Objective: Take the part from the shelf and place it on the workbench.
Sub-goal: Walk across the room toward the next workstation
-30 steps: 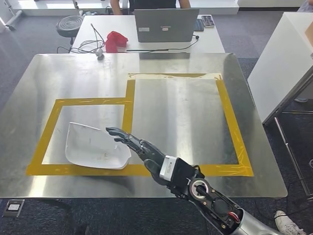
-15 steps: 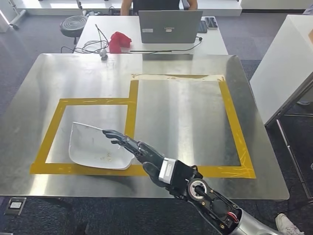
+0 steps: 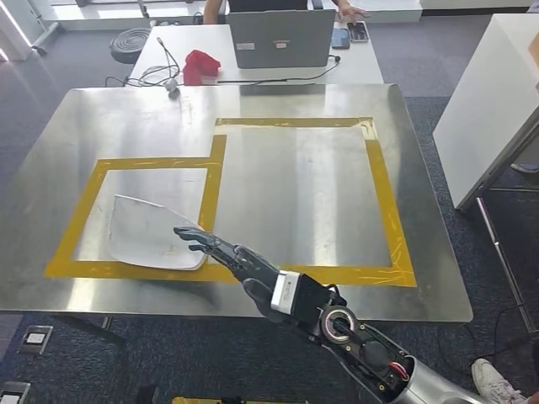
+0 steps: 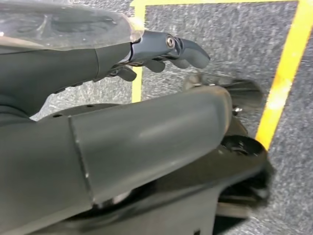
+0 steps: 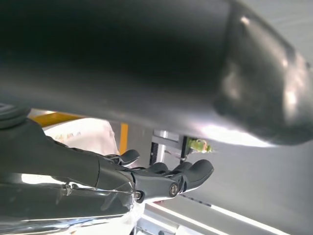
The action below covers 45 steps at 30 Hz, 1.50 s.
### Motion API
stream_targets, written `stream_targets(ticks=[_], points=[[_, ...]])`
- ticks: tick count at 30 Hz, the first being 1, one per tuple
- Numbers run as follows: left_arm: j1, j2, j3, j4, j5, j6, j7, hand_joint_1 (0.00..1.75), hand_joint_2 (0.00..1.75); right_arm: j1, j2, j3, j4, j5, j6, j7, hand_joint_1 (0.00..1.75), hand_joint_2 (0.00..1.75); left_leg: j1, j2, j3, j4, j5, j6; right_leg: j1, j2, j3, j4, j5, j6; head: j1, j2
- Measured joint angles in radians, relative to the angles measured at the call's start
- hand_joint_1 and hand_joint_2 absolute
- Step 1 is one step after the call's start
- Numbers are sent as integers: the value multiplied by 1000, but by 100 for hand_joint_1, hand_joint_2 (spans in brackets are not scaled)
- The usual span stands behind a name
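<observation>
The part (image 3: 149, 233), a flat white panel with rounded corners, lies on the steel workbench (image 3: 305, 202) inside the smaller yellow-taped rectangle (image 3: 89, 210) at the near left. The right hand (image 3: 232, 257) reaches in from the lower right, fingers extended and apart, their tips over the part's far right corner; whether they touch it cannot be told, and nothing is gripped. The larger taped square (image 3: 381, 194) adjoins on the right. In the left wrist view the left hand (image 4: 162, 51) hangs over grey carpet crossed by yellow floor lines (image 4: 280, 88), fingers (image 4: 191, 51) stretched and holding nothing. Beyond the workbench stands a white table (image 3: 190, 50) carrying a grey laptop (image 3: 280, 38), a red cloth (image 3: 200, 66), loose cables (image 3: 152, 76) and a phone (image 3: 358, 31), with a person's hand (image 3: 349, 11) near it. A round black stool (image 3: 130, 40) stands beside that table. A white cabinet (image 3: 496, 101) stands on the far right.
</observation>
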Motion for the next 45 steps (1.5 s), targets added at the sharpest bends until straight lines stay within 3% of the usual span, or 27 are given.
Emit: stream_targets(ticks=[1, 2, 4, 6, 8, 10, 12, 14, 15, 16, 17, 20, 22, 25, 27, 29, 30, 31, 32, 34, 36, 37, 39, 41, 42, 44, 45], points=[[0, 0, 0, 0, -1, 0, 0, 0, 0, 1, 0, 0, 1, 0, 0, 0, 0, 0, 0, 0, 19, -4, 6, 2, 2, -2, -8, 0, 6, 1, 0, 0], [0, 0, 0, 0, -2, 0, 1, 0, 0, 1, 0, 0, 2, 0, 0, 0, 0, 0, -1, 0, 60, -52, 25, 6, 4, -2, -15, 1, 12, 3, 0, 0], [-3, 1, 0, 0, -6, 0, 4, 0, 0, 1, 0, -1, 4, 0, -2, 0, 0, 0, -5, 2, 174, -211, 61, 17, 6, -3, -23, 2, 21, 10, -1, 0], [-7, 1, -1, 0, -9, 0, 9, 0, 0, 1, 0, -1, 4, 0, -5, -1, 0, 0, -12, 3, 235, -307, 73, 27, 8, -5, -26, 3, 30, 21, 1, 0], [-8, 1, -2, 0, -11, 0, 14, 0, 0, 3, 0, -2, 4, 0, -8, -2, 0, 0, -16, 2, 233, -317, 79, 36, 8, -5, -27, 1, 40, 34, 4, 0], [-7, 1, -2, 0, -10, 0, 15, 0, 0, 6, 0, -2, 4, 0, -7, -3, 0, 0, -12, 4, 224, -322, 90, 49, 6, -3, -38, 18, 22, 44, 5, 0], [-6, 1, -2, 0, -7, 0, 14, 0, 0, 8, 0, -3, 4, 0, -6, -4, 0, 0, -11, 7, 208, -324, 104, 61, 4, 0, -73, 112, -56, 51, 8, 0], [-4, 1, -2, 0, -5, 0, 13, 0, 0, 11, 0, -2, 4, 0, -6, -4, 0, 0, -16, 7, 188, -324, 118, 68, 4, 0, -117, 255, -141, 55, 9, 0], [-2, 1, -2, 0, -4, 0, 13, 0, 0, 13, 0, -2, 4, 0, -6, -4, 0, 0, -19, 7, 179, -323, 125, 69, 4, 0, -123, 299, -157, 55, 9, 0], [0, 1, -3, 0, -5, -1, 13, 0, 0, 14, 0, -2, 4, 0, -6, -4, 0, 0, -22, 6, 170, -322, 131, 69, 5, 0, -112, 306, -153, 54, 9, 0], [2, 1, -3, 0, -5, -1, 13, 0, 0, 15, 0, -2, 4, 0, -6, -4, 0, 0, -24, 5, 162, -320, 137, 69, 7, 0, -80, 268, -131, 49, 9, 0], [3, 0, -5, 0, -6, -1, 13, 0, 0, 14, 0, -2, 4, 0, -6, -4, 0, 0, -30, 3, 148, -317, 151, 62, 19, 3, 63, 45, -67, 27, 9, 0], [3, -1, -7, 0, -7, -1, 13, 0, 0, 13, 0, -2, 3, -1, -5, -5, 0, 0, -29, 3, 144, -319, 164, 52, 26, 4, 94, -18, -60, 16, 9, 0], [4, 1, -12, 0, -8, -1, 13, 0, 0, 13, 0, -2, 3, -2, -4, -5, 0, 0, -27, 3, 134, -310, 162, 36, 21, -1, 82, -33, -35, 1, 9, 0], [5, 2, -15, 0, -8, -1, 13, 0, 0, 13, 0, -2, 3, -2, -4, -5, 0, 0, -25, 3, 101, -232, 90, 27, 13, -6, 66, -43, -13, -11, 9, 0], [6, 2, -16, 0, -9, -1, 13, 0, 0, 14, 0, -2, 3, -2, -4, -5, 0, 0, -20, 3, 54, -91, 1, 16, 12, -8, 42, -44, 4, -14, 9, 0], [6, 2, -17, 0, -10, -1, 14, 0, 0, 16, 0, -2, 4, -2, -4, -5, 0, 0, -17, 4, 42, -36, -18, 11, 11, -9, 30, -43, 13, -12, 9, 0], [7, 3, -17, 0, -11, -1, 14, 0, 0, 17, 0, -2, 4, -2, -4, -6, 0, 0, -14, 4, 46, -13, -13, 7, 10, -9, 19, -42, 20, -9, 9, 0], [7, 3, -17, 0, -12, -1, 15, 0, 0, 19, 0, -2, 4, -2, -4, -7, 0, 0, -10, 4, 69, -30, 11, 3, 9, -10, 9, -40, 27, -5, 8, 0], [5, 3, -18, 0, -13, -1, 18, 0, 0, 21, 0, -2, 5, -2, -1, -12, 0, 0, -3, 5, 164, -161, 63, -5, 5, -9, -9, -31, 37, 5, 8, 0], [2, 1, -18, 0, -12, 0, 21, 0, 0, 21, 0, -3, 4, -2, 6, -21, 0, 0, -4, 3, 243, -292, 73, -4, 6, -9, -25, -17, 45, 17, 7, 0], [1, 0, -18, 0, -10, 1, 22, 0, 0, 21, 0, -4, 4, -2, 10, -25, 0, 0, -5, 2, 256, -320, 68, 0, 8, -9, -30, -13, 50, 24, 8, 0], [2, 0, -18, 0, -6, 2, 22, 0, 0, 22, 0, -4, 5, -2, 16, -29, 0, 0, -7, 2, 247, -323, 72, 17, 7, -8, -37, -9, 58, 36, 10, 0], [4, 1, -18, 0, -3, 3, 22, 0, 0, 24, 0, -4, 6, -2, 18, -30, 0, 0, -8, 4, 232, -322, 83, 37, 4, -6, -55, 25, 22, 46, 10, 0], [4, 1, -18, 0, -3, 3, 22, 0, 0, 25, 0, -5, 6, -2, 18, -30, 0, 0, -9, 5, 224, -322, 90, 47, 3, -4, -72, 70, -18, 48, 11, 0], [4, 1, -18, 0, -3, 3, 22, 0, 0, 25, 0, -6, 7, -2, 18, -31, 0, 0, -15, 5, 204, -322, 104, 61, 4, -2, -113, 209, -110, 50, 11, 0], [5, 1, -18, 0, -3, 3, 22, 0, 0, 26, 0, -7, 9, -2, 18, -31, 0, 0, -19, 5, 194, -321, 112, 65, 5, -2, -125, 268, -137, 49, 11, 0]])
